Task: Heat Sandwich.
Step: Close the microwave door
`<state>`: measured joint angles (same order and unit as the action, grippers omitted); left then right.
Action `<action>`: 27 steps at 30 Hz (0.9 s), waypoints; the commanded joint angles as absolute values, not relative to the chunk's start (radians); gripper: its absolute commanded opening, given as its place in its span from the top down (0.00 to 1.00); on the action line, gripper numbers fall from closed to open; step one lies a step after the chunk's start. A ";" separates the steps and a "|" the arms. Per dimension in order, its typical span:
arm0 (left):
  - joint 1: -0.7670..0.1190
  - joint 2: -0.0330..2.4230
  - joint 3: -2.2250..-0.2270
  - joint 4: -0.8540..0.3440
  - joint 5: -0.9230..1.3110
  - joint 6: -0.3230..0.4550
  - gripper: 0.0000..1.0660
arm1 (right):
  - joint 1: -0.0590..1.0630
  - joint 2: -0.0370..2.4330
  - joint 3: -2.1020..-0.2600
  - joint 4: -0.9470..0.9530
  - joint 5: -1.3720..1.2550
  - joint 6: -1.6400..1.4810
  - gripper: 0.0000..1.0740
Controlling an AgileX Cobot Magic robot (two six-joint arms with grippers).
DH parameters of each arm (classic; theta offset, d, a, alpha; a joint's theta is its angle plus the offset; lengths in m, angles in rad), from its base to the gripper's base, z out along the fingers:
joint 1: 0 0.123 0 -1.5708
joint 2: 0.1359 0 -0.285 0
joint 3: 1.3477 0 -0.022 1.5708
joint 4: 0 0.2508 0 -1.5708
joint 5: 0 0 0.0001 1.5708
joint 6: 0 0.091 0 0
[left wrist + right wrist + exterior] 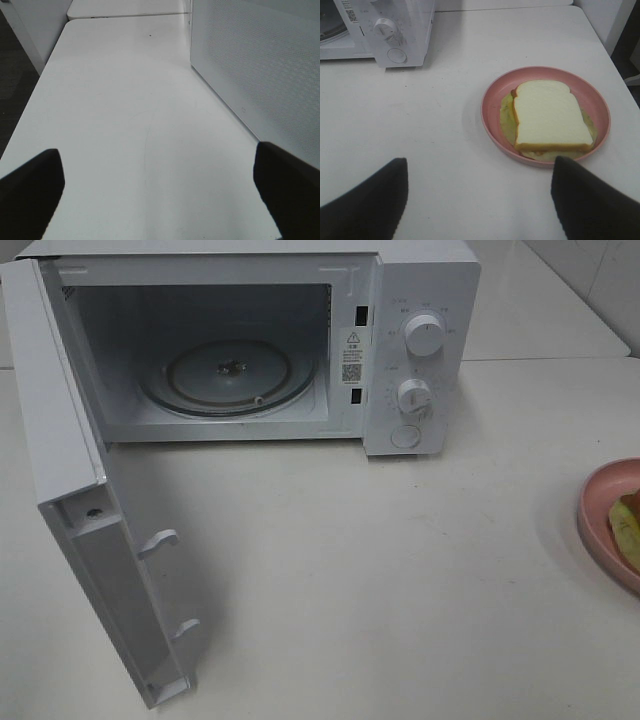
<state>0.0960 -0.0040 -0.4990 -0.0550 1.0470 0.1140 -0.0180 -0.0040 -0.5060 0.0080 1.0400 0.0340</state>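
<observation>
We are holding our left tool (159, 192) spread about as wide as it goes — its two dark fingers (30, 192) are sitting at the lower left and lower right corners of the left wrist picture, with nothing between them but bare white worktop (125, 125). It is gripping nothing and touching nothing. The white perforated face of the microwave door (260, 70) is filling the upper right of that picture.

Our right tool (477, 200) is also standing well open, its fingers (365, 205) at the two lower corners of the right wrist picture, empty and clear of the plate.

We are counting one sandwich (547, 117), lying flat on one round pink plate (492, 95) in the right half of that picture — white bread on top, orange-brown crust along the edge, pale yellow-green filling spilling out around it. In the high view the plate is showing only as a sliver at the right edge of the frame.

We are counting one microwave (420, 350) in the upper part of the high view, its door (60, 440) swung wide towards the lower left, one glass turntable (230, 375) inside, two round knobs (424, 336) and one round button (406, 436) on its panel.
</observation>
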 commanded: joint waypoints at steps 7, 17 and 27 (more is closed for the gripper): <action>0.093 -0.023 -0.495 -0.062 1.036 0.117 0.08 | -0.024 -0.030 -0.505 0.013 1.038 0.026 0.29; 0.093 -0.023 -0.495 -0.062 1.036 0.117 0.08 | -0.024 -0.030 -0.505 0.013 1.038 0.026 0.29; 0.093 -0.023 -0.495 -0.063 1.036 0.117 0.08 | -0.024 -0.030 -0.505 0.013 1.038 0.026 0.29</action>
<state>0.0960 -0.0040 -0.4990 -0.0550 1.0470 0.1140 -0.0180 -0.0040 -0.5060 0.0080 1.0400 0.0340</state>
